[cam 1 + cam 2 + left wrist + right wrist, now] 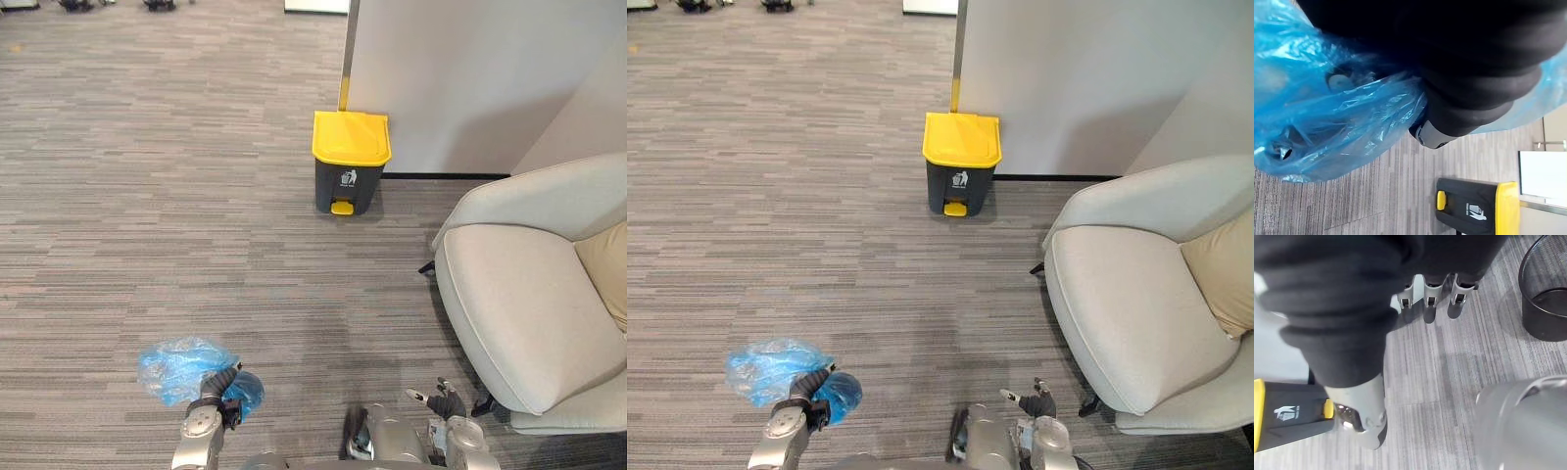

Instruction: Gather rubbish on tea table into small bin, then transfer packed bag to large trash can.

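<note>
At seven o'clock of the head view, low and close to the robot: blue plastic bag [181, 367], packed, thin crinkled translucent film, bunched against the left hand [221, 384] and carried clear of the grey carpet [147, 196]. Left wrist view: film drawn over and around the hand, dark shapes showing faintly through it. The grip is partly covered by plastic, but the hand is closed on the bag. At five o'clock: right hand [1430, 301], empty, fingers straight and loosely side by side, touching nothing; a black mesh bin [1545, 293] stands on the carpet beyond it. At twelve o'clock, well apart from the bag: large trash can [350, 181], dark body, yellow lid [351, 137] shut, yellow pedal [342, 207] at its foot, set against a pale partition wall [460, 78]. At three to four o'clock: pale armchair [519, 313] with tan cushion [609, 269]. Handling, judged: the bag looks light, limp and slippery, prone to tear or slide out of a loose hold, its contents apt to shift and swing. The best hold is the gathered neck, where the film bunches thick, rather than the thin belly. The lid must be raised, by pedal or free hand, before the drop.
</note>
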`<state>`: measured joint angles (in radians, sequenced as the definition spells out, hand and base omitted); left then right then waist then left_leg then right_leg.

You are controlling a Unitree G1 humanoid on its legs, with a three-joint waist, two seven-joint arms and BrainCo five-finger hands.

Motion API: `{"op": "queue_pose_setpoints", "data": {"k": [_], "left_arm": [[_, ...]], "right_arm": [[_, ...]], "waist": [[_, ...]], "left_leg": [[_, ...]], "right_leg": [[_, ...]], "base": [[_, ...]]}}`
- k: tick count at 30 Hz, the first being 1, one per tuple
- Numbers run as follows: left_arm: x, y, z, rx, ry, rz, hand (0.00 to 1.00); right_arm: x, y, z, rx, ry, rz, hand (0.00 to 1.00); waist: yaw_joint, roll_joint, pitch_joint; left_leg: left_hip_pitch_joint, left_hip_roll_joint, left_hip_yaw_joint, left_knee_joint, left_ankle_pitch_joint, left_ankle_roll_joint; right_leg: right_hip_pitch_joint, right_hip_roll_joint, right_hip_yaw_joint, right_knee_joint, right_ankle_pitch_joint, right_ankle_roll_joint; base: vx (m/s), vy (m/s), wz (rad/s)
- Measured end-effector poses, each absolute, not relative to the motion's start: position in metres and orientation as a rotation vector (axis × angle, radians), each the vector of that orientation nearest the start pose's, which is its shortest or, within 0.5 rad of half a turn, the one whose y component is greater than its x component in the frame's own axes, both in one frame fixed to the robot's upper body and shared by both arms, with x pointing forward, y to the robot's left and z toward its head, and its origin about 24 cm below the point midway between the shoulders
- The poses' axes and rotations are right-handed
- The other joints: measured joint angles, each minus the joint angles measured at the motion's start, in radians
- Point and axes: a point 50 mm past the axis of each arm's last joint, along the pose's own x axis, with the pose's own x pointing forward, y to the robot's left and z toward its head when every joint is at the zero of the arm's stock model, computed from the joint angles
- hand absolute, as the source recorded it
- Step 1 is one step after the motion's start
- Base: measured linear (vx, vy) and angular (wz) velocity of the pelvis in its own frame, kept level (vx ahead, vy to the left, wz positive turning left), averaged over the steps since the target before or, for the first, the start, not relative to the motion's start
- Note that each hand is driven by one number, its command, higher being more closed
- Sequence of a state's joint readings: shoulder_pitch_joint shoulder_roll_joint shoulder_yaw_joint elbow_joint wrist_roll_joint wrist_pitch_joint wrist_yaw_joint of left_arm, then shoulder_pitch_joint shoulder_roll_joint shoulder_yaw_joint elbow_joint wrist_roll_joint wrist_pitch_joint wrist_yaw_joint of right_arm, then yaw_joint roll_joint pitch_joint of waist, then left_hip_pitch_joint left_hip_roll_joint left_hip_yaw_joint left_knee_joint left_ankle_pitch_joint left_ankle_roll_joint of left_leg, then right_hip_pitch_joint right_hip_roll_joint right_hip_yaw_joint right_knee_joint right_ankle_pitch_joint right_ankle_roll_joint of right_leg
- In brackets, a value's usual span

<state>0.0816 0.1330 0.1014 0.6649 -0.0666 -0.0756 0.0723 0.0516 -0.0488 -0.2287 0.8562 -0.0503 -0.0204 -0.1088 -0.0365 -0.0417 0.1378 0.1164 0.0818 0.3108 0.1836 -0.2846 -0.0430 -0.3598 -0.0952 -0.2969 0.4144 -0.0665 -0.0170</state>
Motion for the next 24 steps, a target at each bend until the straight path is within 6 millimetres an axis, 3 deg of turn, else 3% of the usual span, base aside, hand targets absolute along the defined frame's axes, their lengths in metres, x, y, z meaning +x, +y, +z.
{"op": "queue_pose_setpoints", "data": {"k": [1, 3, 5, 6, 7, 9, 10, 11, 13, 15, 16, 17, 19, 21, 23, 24], "left_arm": [[0.172, 0.219, -0.104, 0.055, 0.661, 0.254, 1.00], [0.173, 0.219, -0.104, 0.055, 0.662, 0.250, 1.00], [0.176, 0.214, -0.103, 0.041, 0.654, 0.242, 1.00], [0.178, 0.211, -0.103, 0.031, 0.647, 0.239, 1.00], [0.177, 0.208, -0.102, 0.013, 0.638, 0.243, 1.00], [0.174, 0.202, -0.104, -0.011, 0.639, 0.245, 1.00], [0.172, 0.201, -0.104, -0.018, 0.642, 0.249, 1.00], [0.171, 0.201, -0.104, -0.020, 0.640, 0.250, 1.00], [0.169, 0.203, -0.104, -0.023, 0.639, 0.263, 1.00], [0.168, 0.204, -0.104, -0.029, 0.639, 0.273, 1.00], [0.167, 0.202, -0.105, -0.043, 0.641, 0.281, 1.00], [0.166, 0.204, -0.107, -0.046, 0.653, 0.291, 1.00], [0.170, 0.207, -0.105, -0.037, 0.645, 0.293, 1.00], [0.168, 0.207, -0.107, -0.039, 0.655, 0.293, 1.00], [0.159, 0.207, -0.111, -0.040, 0.679, 0.299, 1.00], [0.154, 0.207, -0.113, -0.035, 0.694, 0.298, 1.00]], "right_arm": [[0.140, -0.215, -0.135, -0.053, 0.889, -0.337, 0.00], [0.143, -0.224, -0.132, -0.052, 0.879, -0.368, 0.00], [0.143, -0.228, -0.131, -0.052, 0.872, -0.386, 0.00], [0.142, -0.228, -0.129, -0.056, 0.859, -0.384, 0.00], [0.146, -0.226, -0.126, -0.061, 0.834, -0.373, 0.00], [0.157, -0.225, -0.121, -0.058, 0.794, -0.370, 0.00], [0.162, -0.224, -0.119, -0.056, 0.780, -0.367, 0.00], [0.165, -0.224, -0.117, -0.053, 0.768, -0.366, 0.00], [0.167, -0.221, -0.116, -0.038, 0.760, -0.367, 0.00], [0.164, -0.221, -0.118, -0.024, 0.771, -0.382, 0.00], [0.162, -0.225, -0.118, -0.036, 0.774, -0.396, 0.00], [0.159, -0.222, -0.122, -0.034, 0.803, -0.396, 0.00], [0.157, -0.221, -0.124, -0.031, 0.818, -0.394, 0.00], [0.159, -0.220, -0.124, -0.038, 0.820, -0.387, 0.00], [0.161, -0.219, -0.125, -0.038, 0.822, -0.380, 0.00], [0.159, -0.219, -0.125, -0.044, 0.828, -0.377, 0.00]], "waist": [[-0.004, 0.018, 0.002], [-0.002, 0.036, 0.014], [-0.007, 0.051, 0.021], [-0.005, 0.051, 0.022], [0.002, 0.051, 0.024], [0.023, 0.052, 0.026], [0.036, 0.054, 0.026], [0.055, 0.053, 0.027], [0.071, 0.048, 0.031], [0.077, 0.040, 0.036], [0.077, 0.069, 0.024], [0.078, 0.033, 0.025], [0.077, 0.012, 0.015], [0.078, 0.010, 0.016], [0.080, 0.017, 0.017], [0.079, 0.020, 0.017]], "left_leg": [[0.012, 0.008, -0.018, -0.012, 0.002, -0.008], [0.031, 0.022, -0.044, -0.003, 0.042, -0.061], [0.025, 0.040, -0.068, 0.122, 0.071, -0.093], [-0.024, 0.067, -0.085, 0.315, 0.112, -0.110], [-0.109, 0.112, -0.088, 0.540, 0.165, -0.107], [-0.220, 0.173, -0.053, 0.758, 0.104, -0.038], [-0.271, 0.186, -0.038, 0.785, 0.080, -0.026], [-0.328, 0.193, -0.014, 0.757, 0.059, -0.001], [-0.390, 0.189, -0.003, 0.628, 0.049, 0.016], [-0.402, 0.149, -0.010, 0.374, 0.070, -0.007], [-0.388, 0.128, -0.025, 0.166, 0.184, -0.026], [-0.353, 0.086, 0.002, 0.132, 0.246, 0.006], [-0.357, 0.045, 0.010, 0.137, 0.215, 0.027], [-0.365, 0.032, 0.024, 0.207, 0.152, 0.055], [-0.308, 0.012, 0.044, 0.204, 0.095, 0.057], [-0.262, 0.002, 0.052, 0.180, 0.075, 0.060]], "right_leg": [[0.017, 0.010, -0.007, -0.001, 0.000, -0.032], [0.024, 0.005, -0.008, 0.054, -0.063, -0.055], [0.100, 0.006, -0.038, 0.046, -0.094, -0.060], [0.183, 0.015, -0.052, -0.003, -0.105, -0.053], [0.263, 0.026, -0.045, -0.057, -0.115, -0.055], [0.332, 0.049, -0.009, -0.113, -0.134, -0.048], [0.354, 0.052, 0.011, -0.130, -0.138, -0.044], [0.378, 0.050, 0.042, -0.153, -0.142, -0.037], [0.412, 0.038, 0.072, -0.174, -0.149, -0.015], [0.441, 0.007, 0.096, -0.173, -0.175, 0.031], [0.458, 0.002, 0.109, -0.171, -0.200, 0.073], [0.471, -0.033, 0.133, -0.181, -0.213, 0.097], [0.486, -0.064, 0.139, -0.243, -0.180, 0.097], [0.504, -0.091, 0.164, -0.249, -0.165, 0.118], [0.468, -0.119, 0.214, -0.105, -0.165, 0.137], [0.398, -0.137, 0.248, 0.081, -0.150, 0.166]], "base": [[0.64, -0.114, 0.25], [0.56, -0.126, 0.05], [0.40, -0.127, 0.21], [0.43, -0.116, 0.19], [0.41, -0.087, 0.03], [0.34, 0.004, -0.43], [0.35, 0.079, -0.74], [0.27, 0.105, -0.64], [0.33, 0.180, -0.55], [0.37, 0.279, -0.36], [0.43, 0.347, -0.27], [0.36, 0.265, -0.18], [0.33, 0.182, -0.01], [0.33, 0.182, -0.13], [0.36, 0.217, -0.35], [0.30, 0.166, -0.24]]}}
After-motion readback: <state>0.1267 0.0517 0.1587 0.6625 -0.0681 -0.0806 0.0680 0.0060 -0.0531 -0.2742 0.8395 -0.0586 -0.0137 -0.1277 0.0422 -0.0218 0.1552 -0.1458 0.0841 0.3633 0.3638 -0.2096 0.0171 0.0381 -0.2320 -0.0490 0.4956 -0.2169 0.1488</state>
